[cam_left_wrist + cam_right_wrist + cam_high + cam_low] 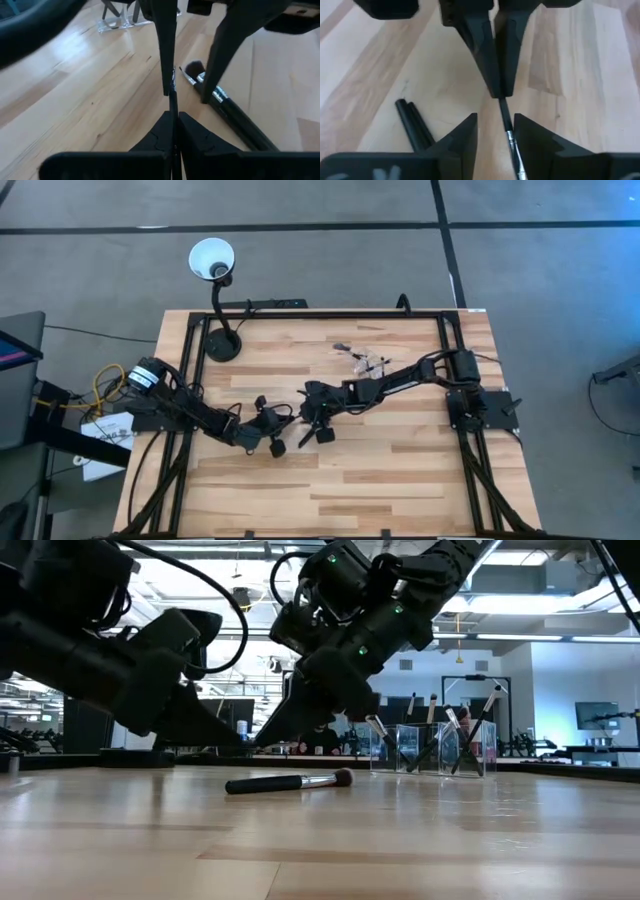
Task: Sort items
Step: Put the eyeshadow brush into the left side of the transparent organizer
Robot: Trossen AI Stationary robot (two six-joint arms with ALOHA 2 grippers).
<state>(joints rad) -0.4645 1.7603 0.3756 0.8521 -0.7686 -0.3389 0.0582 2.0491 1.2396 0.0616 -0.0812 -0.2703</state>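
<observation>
My left gripper point(174, 116) is shut on a thin dark-handled brush point(173, 95) near the table's middle point(285, 427). My right gripper point(495, 120) faces it, open. Its two fingers stand on either side of that brush's silvery ferrule end point(516, 159). I cannot tell whether either finger touches it. A thicker brush point(290, 782) with a dark bristle tip lies flat on the wood just beside both grippers. The clear holder point(430, 748), at the far right of the middle, has several brushes standing slanted in it. My left gripper pinches the thin brush's dark handle point(501, 102) between its two shut fingers. The fingers lie along the brush. The rest of the brush sticks out past the fingertips toward my right gripper.
A black gooseneck lamp with a white shade point(212, 260) stands at the far left corner on its round base point(223, 345). In the right wrist view, dark handle ends point(412, 125) lie on the wood beside the fingers. Bare wood point(380, 480) fills the near half.
</observation>
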